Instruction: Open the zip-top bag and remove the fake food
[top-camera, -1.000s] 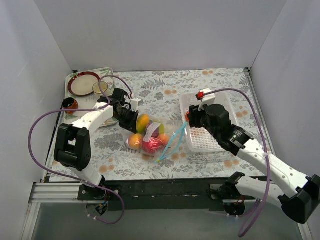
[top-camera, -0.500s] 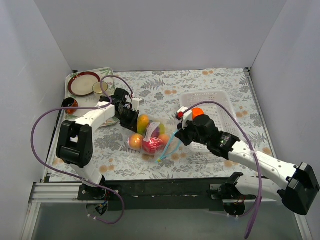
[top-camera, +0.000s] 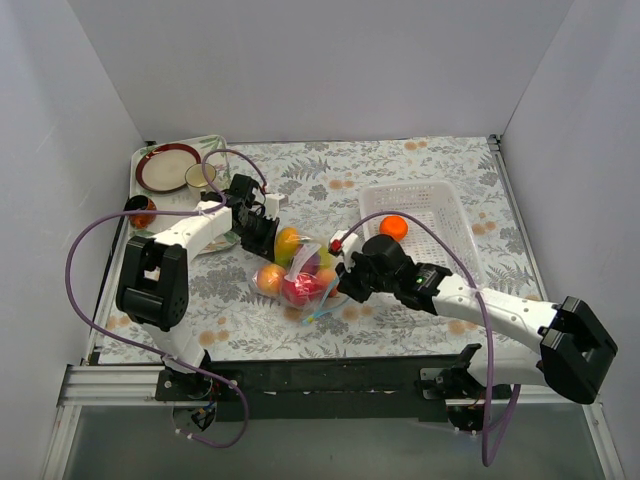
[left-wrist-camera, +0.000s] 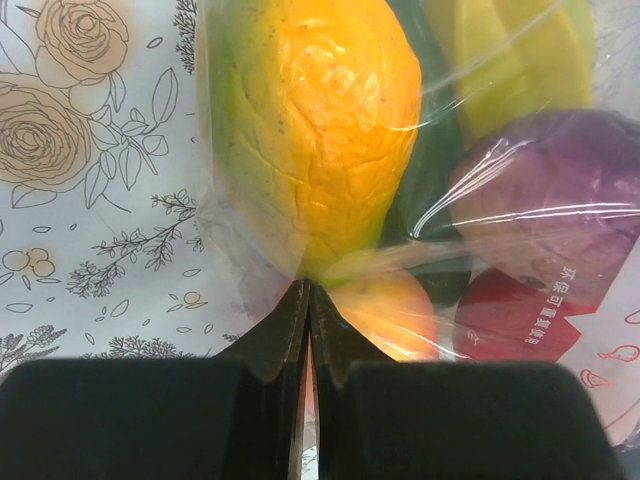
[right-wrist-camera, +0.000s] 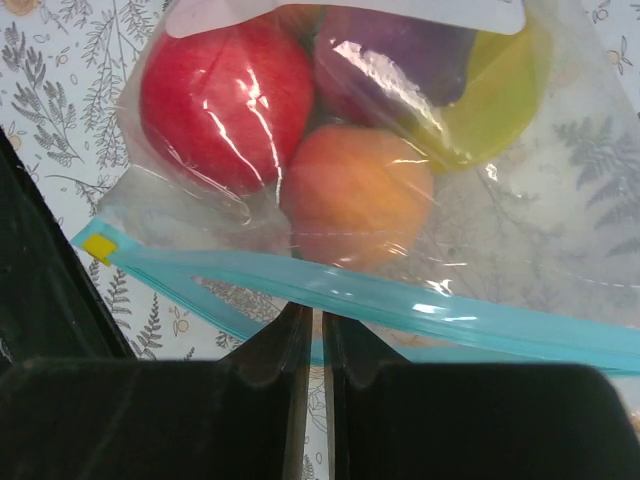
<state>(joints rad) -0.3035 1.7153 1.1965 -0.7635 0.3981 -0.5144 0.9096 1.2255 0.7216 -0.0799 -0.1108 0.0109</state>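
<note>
The zip-top bag lies mid-table, holding several fake food pieces. My left gripper is shut on the bag's closed far edge, next to an orange-yellow mango and a purple piece; its tips pinch clear plastic. My right gripper is shut, its tips just under the light blue zip strip of the parted mouth. Behind the strip sit a red fruit, a peach-orange one and a yellow-green one. One orange fruit lies in the white basket.
At the back left a tray holds a red plate and a cup. A small orange-brown jar stands by the left edge. White walls enclose the table on three sides.
My right gripper moved left from the basket to the bag's mouth, leaving the orange fruit in the basket. The left gripper stayed on the bag.
</note>
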